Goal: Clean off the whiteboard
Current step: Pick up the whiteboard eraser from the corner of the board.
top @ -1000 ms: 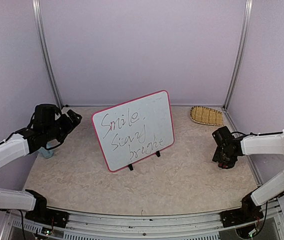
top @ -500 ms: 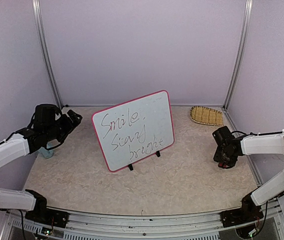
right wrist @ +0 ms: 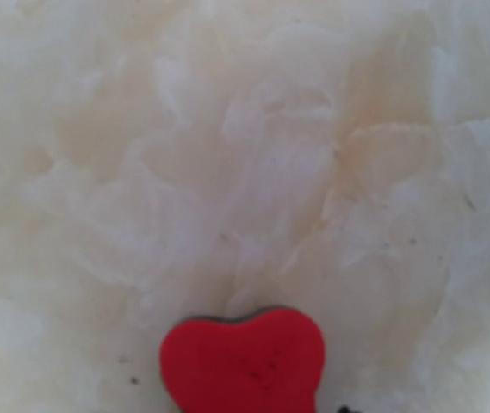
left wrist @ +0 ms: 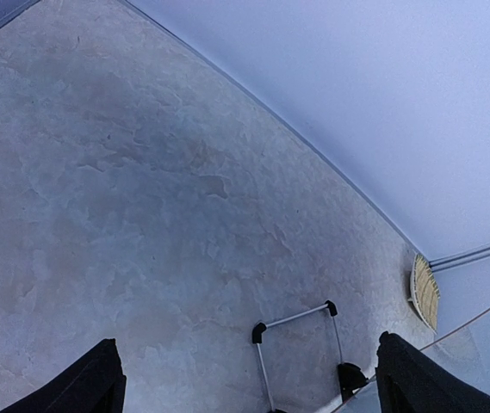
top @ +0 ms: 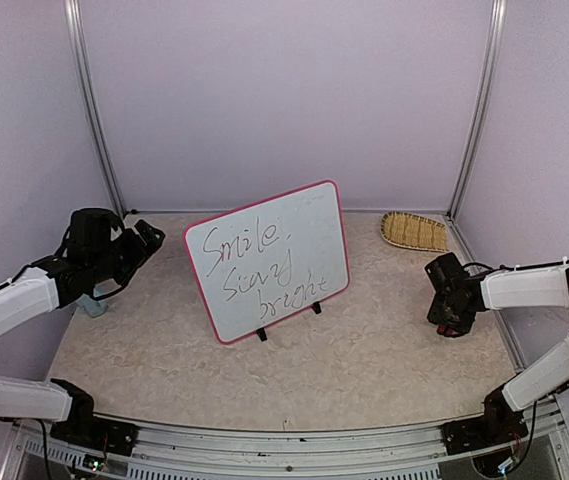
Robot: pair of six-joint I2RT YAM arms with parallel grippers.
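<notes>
Nothing's wiped yet: the whiteboard (top: 269, 262) carries its full scrawl, left fingers (left wrist: 89, 383) spread empty, and I can't tell whether the right fingers (top: 450, 318) grip that red heart (right wrist: 243, 360).

The whiteboard (top: 269, 262) stands between the left gripper (top: 150, 237) and right gripper (top: 451, 324).

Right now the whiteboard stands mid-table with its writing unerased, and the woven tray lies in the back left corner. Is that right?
Not quite. The whiteboard does stand mid-table with its writing unerased, but the woven tray lies in the back right corner, not the left. The top external view shows it.
</notes>
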